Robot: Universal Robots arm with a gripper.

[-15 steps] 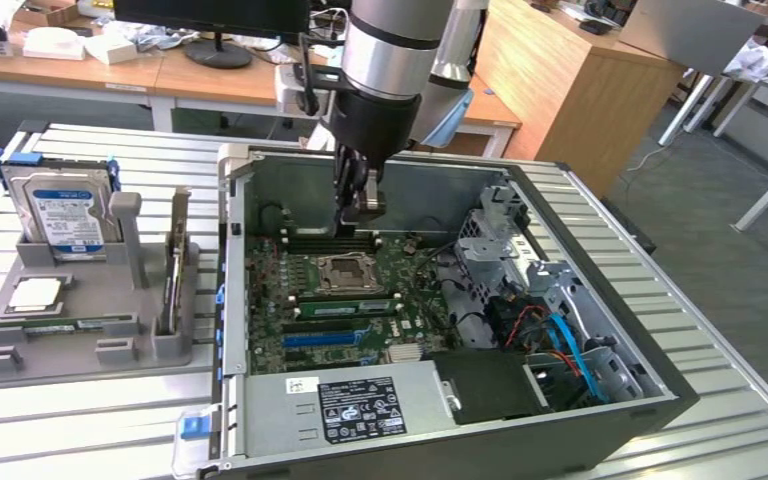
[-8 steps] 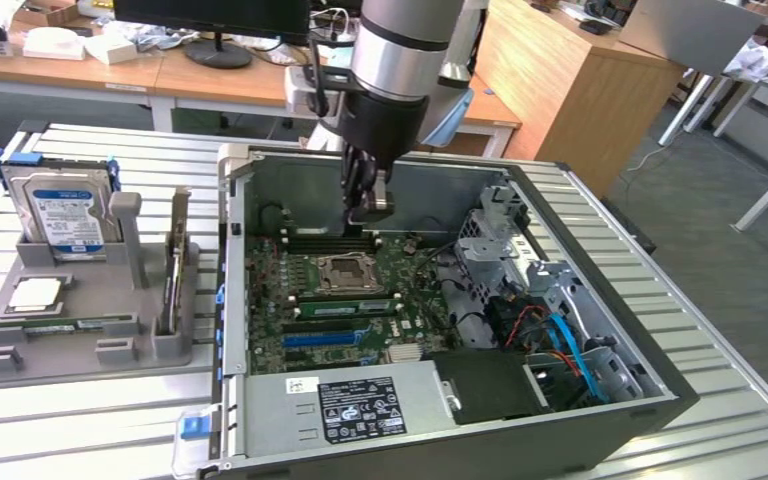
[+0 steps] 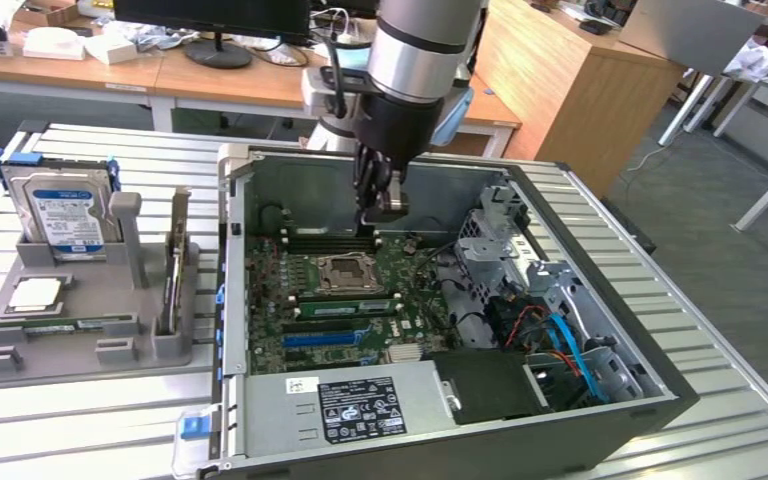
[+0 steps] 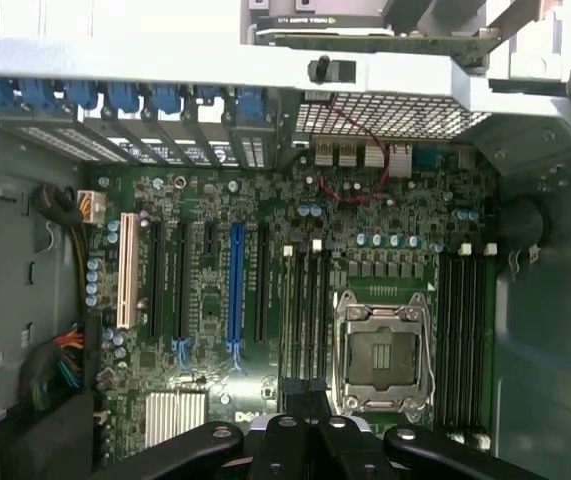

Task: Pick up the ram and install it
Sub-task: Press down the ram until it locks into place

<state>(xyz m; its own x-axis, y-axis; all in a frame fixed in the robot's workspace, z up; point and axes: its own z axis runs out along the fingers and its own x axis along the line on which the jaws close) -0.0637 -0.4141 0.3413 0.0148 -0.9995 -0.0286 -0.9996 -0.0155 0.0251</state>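
My gripper (image 3: 383, 212) hangs inside the open PC case (image 3: 257, 420), above the motherboard (image 3: 357, 300) and just behind the CPU socket (image 3: 352, 270). Its fingers (image 4: 293, 400) look pressed together with nothing long or green between them. In the wrist view the gripper (image 4: 305, 395) lines up with the black memory slots (image 4: 305, 310) beside the CPU socket (image 4: 385, 350). A green ram stick (image 3: 347, 303) sits along the slots in front of the socket. Another green stick (image 3: 64, 325) lies in the grey holder (image 3: 117, 362) at the exterior view's left.
The holder also carries a silver hard drive with a blue-white label (image 3: 67, 212), a square silver CPU chip (image 3: 35, 292) and a thin card standing on edge (image 3: 175, 262). Drive cage (image 3: 507, 240), cables (image 3: 564, 335) and power supply (image 3: 344, 405) crowd the case.
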